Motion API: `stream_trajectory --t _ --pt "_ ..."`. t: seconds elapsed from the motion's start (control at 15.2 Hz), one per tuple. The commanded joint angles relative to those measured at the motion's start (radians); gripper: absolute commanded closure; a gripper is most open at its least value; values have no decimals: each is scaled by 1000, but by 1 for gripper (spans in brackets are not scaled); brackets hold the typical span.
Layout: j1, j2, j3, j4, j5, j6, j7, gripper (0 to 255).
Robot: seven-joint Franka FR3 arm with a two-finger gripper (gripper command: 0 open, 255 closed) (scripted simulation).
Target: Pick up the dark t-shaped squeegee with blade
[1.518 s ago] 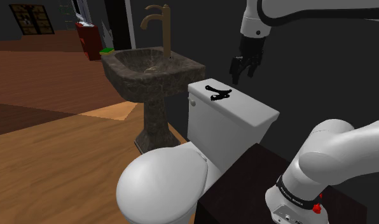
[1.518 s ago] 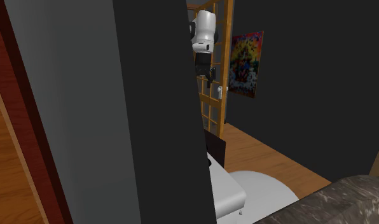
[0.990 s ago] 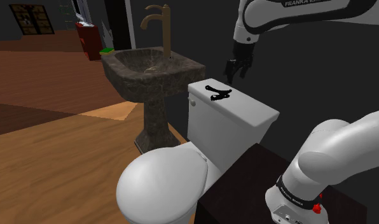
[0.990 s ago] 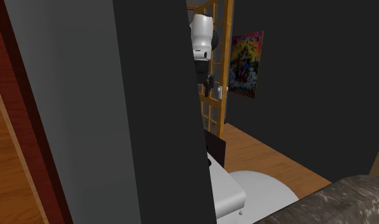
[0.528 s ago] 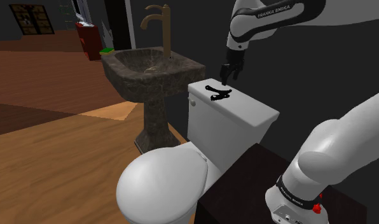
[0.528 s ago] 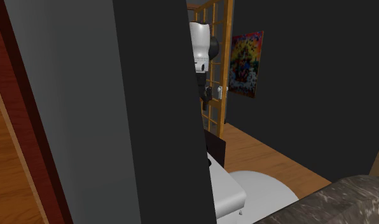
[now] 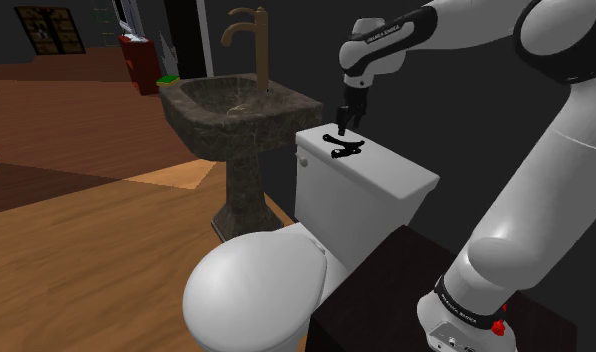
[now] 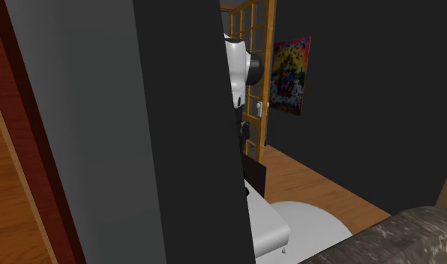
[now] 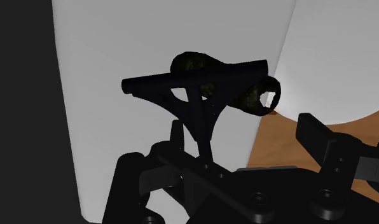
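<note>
Shoulder view, nearest us: arm base [image 7: 464, 300] on its dark box stand [image 7: 381, 285] at lower right. Next out is the white toilet, seat lid [image 7: 254, 290] down, then the tank lid [image 7: 391, 172].

The black T-shaped squeegee [image 7: 346, 148] lies flat on the tank lid, toward the end nearest the sink. The end effector [image 7: 344, 120] hangs just above it, pointing down, not touching it.

On the wrist view the end effector [image 9: 219, 145] has its fingers apart with nothing clamped. The squeegee [image 9: 199, 118] lies ahead with its crossbar far from us and its stem running back toward the gap between the fingers. A dark mottled item [image 9: 248, 95] sits against the crossbar; we can't tell what it is.

Beyond the tank are a dark stone pedestal sink [image 7: 241, 105] with a bronze faucet [image 7: 248, 40], the wood floor [image 7: 76, 240] and a red item [image 7: 138, 62] far back.

In the second exterior view a dark panel [image 8: 177, 127] is nearest and covers most of the arm. Past its edge we see the end effector [image 8: 244, 131], a wooden lattice [image 8: 261, 45] and a colourful poster [image 8: 291, 64].
</note>
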Motion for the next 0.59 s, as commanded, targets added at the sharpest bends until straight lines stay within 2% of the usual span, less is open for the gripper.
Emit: stream_trajectory --t 0.0,0.2,0.53 --pt "-9 87 -13 66 37 12 -55 0" --pt "-26 183 -17 147 80 15 -112 0" --pt "-29 208 -14 109 90 76 -119 0"
